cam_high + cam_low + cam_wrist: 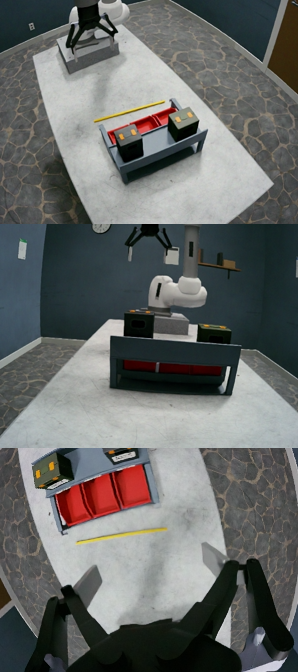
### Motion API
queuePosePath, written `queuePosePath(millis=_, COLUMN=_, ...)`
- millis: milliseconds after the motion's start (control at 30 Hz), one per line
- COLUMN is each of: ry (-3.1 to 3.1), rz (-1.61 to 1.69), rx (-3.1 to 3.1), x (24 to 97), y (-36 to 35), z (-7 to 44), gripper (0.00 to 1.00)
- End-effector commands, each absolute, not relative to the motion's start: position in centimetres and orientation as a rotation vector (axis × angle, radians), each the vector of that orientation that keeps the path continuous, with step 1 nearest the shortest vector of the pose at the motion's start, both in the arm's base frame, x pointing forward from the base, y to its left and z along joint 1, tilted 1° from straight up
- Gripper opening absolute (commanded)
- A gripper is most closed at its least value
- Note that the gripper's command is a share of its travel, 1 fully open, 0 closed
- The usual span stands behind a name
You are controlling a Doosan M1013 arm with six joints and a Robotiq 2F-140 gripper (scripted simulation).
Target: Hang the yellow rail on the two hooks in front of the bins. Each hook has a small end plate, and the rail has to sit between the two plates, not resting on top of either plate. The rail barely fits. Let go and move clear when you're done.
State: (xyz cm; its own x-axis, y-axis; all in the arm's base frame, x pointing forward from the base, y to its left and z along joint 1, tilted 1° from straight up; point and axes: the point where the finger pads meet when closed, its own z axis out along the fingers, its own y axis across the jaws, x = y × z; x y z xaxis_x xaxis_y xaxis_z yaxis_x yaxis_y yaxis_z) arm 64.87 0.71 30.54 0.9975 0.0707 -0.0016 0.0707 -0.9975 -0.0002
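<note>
The tool (92, 41) is held wide open and empty, high up, because the yellow rail (129, 111) is lying on the bench (68, 110) near the red bins (145, 124), waiting to be picked up.

white table (82, 110), yellow rail (129, 111), blue-grey rack (161, 143), grey pedestal (87, 53)

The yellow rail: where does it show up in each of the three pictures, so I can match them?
Top view: the yellow rail lies flat on the table, just beyond the red bins, towards the robot's base.
Exterior view: not visible; the grey rack hides that part of the table.
Wrist view: a thin yellow line just below the red bins.
Shared landmark: the red bins, seen in all three views.
</note>
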Motion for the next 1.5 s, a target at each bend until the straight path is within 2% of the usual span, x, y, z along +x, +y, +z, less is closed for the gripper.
queuePosePath(millis=0, ry=-0.313, rz=0.001, rx=-3.122, x=64.7, y=1.9, z=27.6, gripper=1.00)
queuePosePath(millis=400, ry=-0.313, rz=0.001, rx=-3.122, x=64.7, y=1.9, z=27.6, gripper=1.00)
queuePosePath(millis=567, ry=-0.623, rz=0.001, rx=-3.072, x=64.3, y=3.9, z=23.0, gripper=1.00)
queuePosePath(millis=967, ry=-0.623, rz=0.001, rx=-3.072, x=64.3, y=3.9, z=23.0, gripper=1.00)
queuePosePath(millis=1133, ry=-0.925, rz=0.002, rx=-2.991, x=64.0, y=5.8, z=18.4, gripper=1.00)
queuePosePath(millis=1467, ry=-0.925, rz=0.002, rx=-2.991, x=64.0, y=5.8, z=18.4, gripper=1.00)
